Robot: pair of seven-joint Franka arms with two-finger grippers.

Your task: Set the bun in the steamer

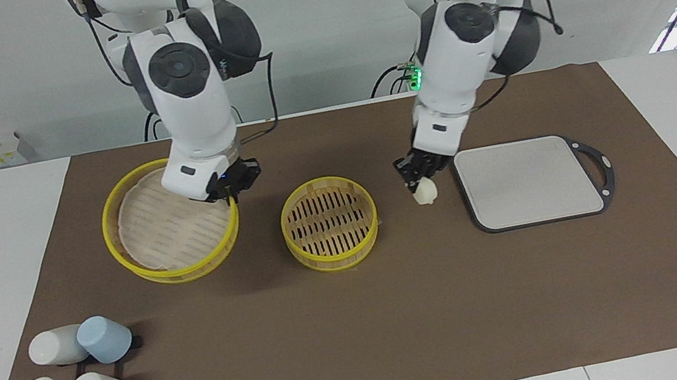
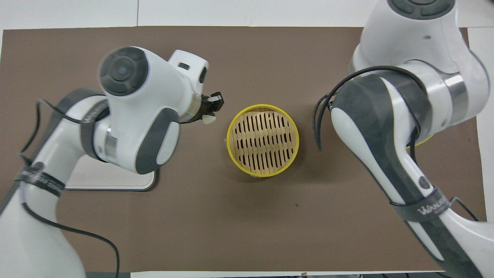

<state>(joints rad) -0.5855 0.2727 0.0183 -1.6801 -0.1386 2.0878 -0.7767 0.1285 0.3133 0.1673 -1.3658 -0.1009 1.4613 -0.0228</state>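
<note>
My right gripper [image 1: 232,191] holds the steamer lid [image 1: 170,221] by its rim, tilted, fingers closed on it; this arm is carrying it aside. Between my two grippers sits the open steamer basket [image 1: 329,221], its floor bare. My left gripper [image 1: 418,181] is closed on the bun [image 1: 424,191], raised between basket and grey board [image 1: 528,181]. Current step: carry. Next move, in my judgement: bring the bun over the basket, lower, then release.

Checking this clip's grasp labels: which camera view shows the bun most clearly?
The facing view. There the bun hangs whole below the left gripper, over the mat between the steamer and the grey board. The overhead view shows only a pale sliver of it beside the arm's wrist.
</note>
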